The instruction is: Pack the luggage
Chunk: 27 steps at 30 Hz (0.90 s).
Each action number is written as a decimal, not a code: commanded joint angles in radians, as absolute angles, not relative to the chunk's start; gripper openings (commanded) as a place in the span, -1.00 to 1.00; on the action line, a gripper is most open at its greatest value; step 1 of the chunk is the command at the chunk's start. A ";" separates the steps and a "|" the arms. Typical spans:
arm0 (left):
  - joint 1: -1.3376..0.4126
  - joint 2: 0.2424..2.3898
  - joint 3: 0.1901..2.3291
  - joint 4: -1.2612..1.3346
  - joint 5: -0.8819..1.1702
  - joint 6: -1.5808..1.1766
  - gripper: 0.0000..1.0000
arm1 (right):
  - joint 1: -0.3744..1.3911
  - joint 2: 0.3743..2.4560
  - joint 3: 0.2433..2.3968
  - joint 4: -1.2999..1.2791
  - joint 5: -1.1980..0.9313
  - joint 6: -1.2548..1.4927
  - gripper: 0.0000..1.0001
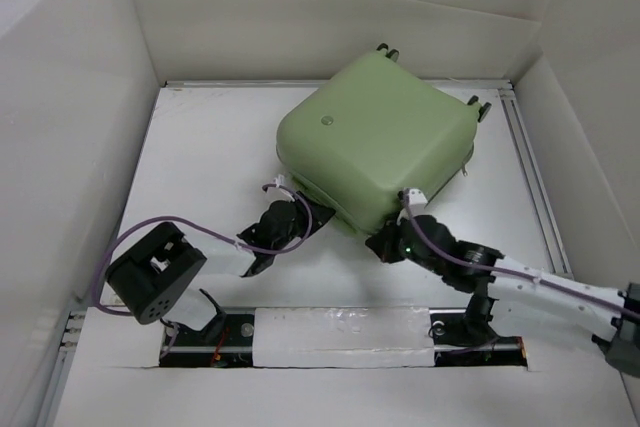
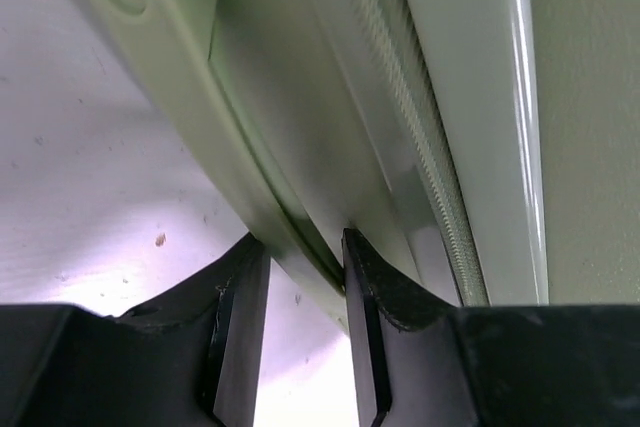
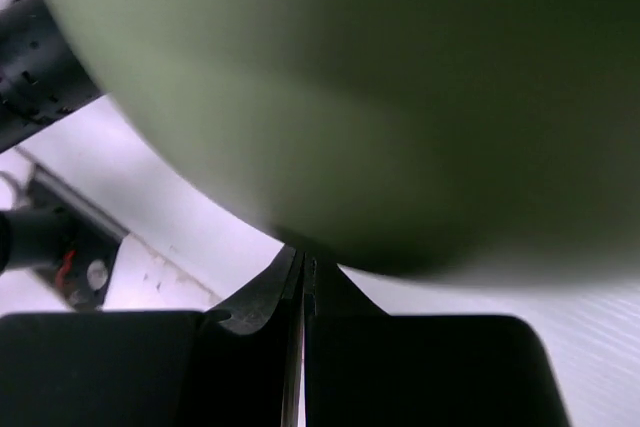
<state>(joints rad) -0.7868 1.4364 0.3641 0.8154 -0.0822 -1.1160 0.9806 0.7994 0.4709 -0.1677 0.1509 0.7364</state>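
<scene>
reaching low across the table (image 1: 200, 167), both arms meet the closed luggage (image 1: 380, 137) lying far-centre — left gripper (image 2: 302, 255) pinches its near-side handle, right gripper (image 3: 302, 269) sits fingers-together beneath its curved shell.

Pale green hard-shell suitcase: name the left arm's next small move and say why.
Probably lift the left gripper slightly, to part the shell: its fingers pinch the handle of the pale green hard-shell suitcase beside the zipper track, the lid lies shut, and the shut right gripper sits at the near corner.
</scene>
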 commanded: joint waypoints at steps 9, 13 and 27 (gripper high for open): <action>-0.904 1.405 0.358 1.006 0.003 -1.146 -1.00 | 1.321 1.228 0.820 0.101 0.641 0.878 -1.00; -0.904 1.385 0.322 1.032 0.018 -1.118 -1.00 | 1.298 1.363 0.989 0.087 0.592 0.793 -1.00; -0.905 1.249 0.207 1.075 0.078 -1.117 -1.00 | 1.069 1.572 1.280 0.089 0.264 0.632 -1.00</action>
